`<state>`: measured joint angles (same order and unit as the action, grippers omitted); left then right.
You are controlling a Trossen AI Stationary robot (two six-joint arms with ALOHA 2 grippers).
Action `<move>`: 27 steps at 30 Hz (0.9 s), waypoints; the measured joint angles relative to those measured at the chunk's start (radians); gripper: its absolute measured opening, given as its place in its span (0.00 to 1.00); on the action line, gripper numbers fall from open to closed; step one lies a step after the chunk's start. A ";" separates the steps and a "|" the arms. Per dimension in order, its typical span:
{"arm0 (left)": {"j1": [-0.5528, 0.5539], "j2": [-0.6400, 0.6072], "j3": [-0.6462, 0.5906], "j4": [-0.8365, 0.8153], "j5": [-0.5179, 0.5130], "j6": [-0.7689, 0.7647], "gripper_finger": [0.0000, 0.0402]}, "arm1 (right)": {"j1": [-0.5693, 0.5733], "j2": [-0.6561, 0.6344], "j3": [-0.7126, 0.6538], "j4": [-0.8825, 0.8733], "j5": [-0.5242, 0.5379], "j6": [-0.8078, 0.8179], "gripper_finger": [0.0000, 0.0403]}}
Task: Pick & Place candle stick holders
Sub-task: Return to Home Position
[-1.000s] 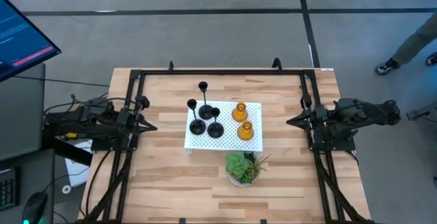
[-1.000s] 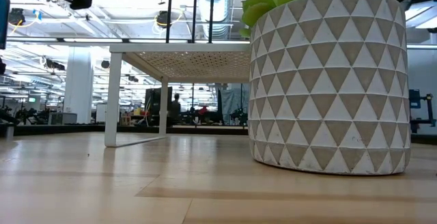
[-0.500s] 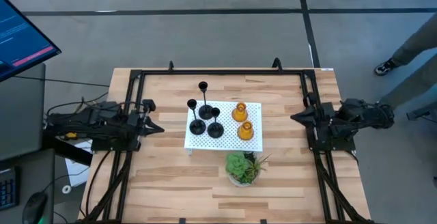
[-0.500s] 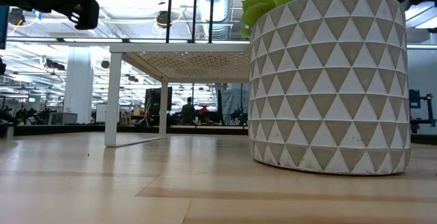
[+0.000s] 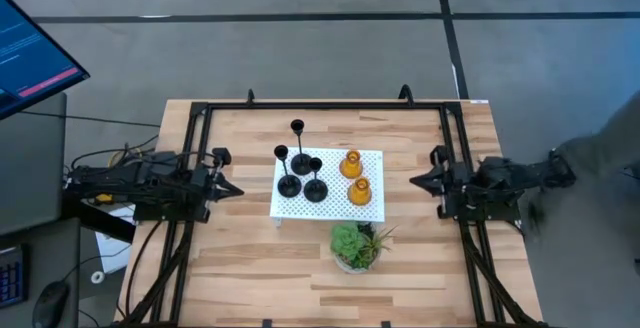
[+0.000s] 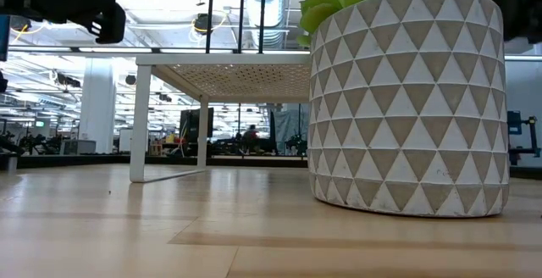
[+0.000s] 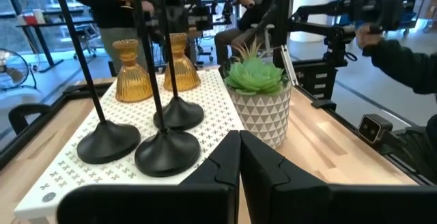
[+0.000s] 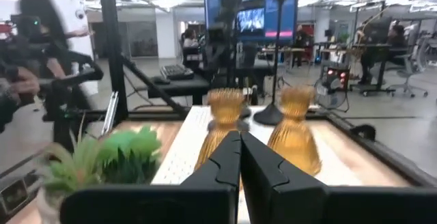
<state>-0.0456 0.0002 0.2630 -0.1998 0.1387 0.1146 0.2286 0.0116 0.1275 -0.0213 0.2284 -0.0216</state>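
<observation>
Left pincer (image 5: pixel 236 190) closed (right pincer (image 5: pixel 414 181) too), ribbed amber holders (image 7: pixel 133 74)

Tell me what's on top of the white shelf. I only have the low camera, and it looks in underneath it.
Observer: Three black holders stand on the shelf toward the left arm's side, and two amber holders toward the right arm's side.
Operator: Is either arm carrying anything?
Observer: No. The left gripper is off the shelf's left end and the right gripper off its right end, both with jaws shut on nothing.
Operator: Where is the pot that fills my view?
Observer: The plant stands just off the shelf's edge nearest the amber holders.
</observation>
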 joint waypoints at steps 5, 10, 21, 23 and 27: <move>0.000 0.000 -0.012 0.018 0.000 0.011 0.02 | 0.000 0.000 -0.075 0.022 -0.054 0.012 0.00; 0.000 0.001 -0.041 0.037 0.000 0.035 0.02 | 0.000 -0.003 -0.115 0.043 -0.121 0.012 0.00; 0.000 0.000 -0.075 0.108 0.001 0.015 0.02 | -0.001 0.000 -0.115 0.032 -0.182 -0.013 0.00; 0.000 0.000 -0.110 0.152 0.001 0.015 0.02 | -0.001 0.000 -0.115 0.031 -0.182 -0.013 0.00; 0.000 0.000 -0.180 0.227 0.001 0.003 0.02 | -0.001 0.000 -0.115 0.031 -0.181 -0.038 0.00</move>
<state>-0.0456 0.0006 0.0827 0.0273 0.1393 0.1173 0.2279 0.0120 0.0120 0.0093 0.0475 -0.0592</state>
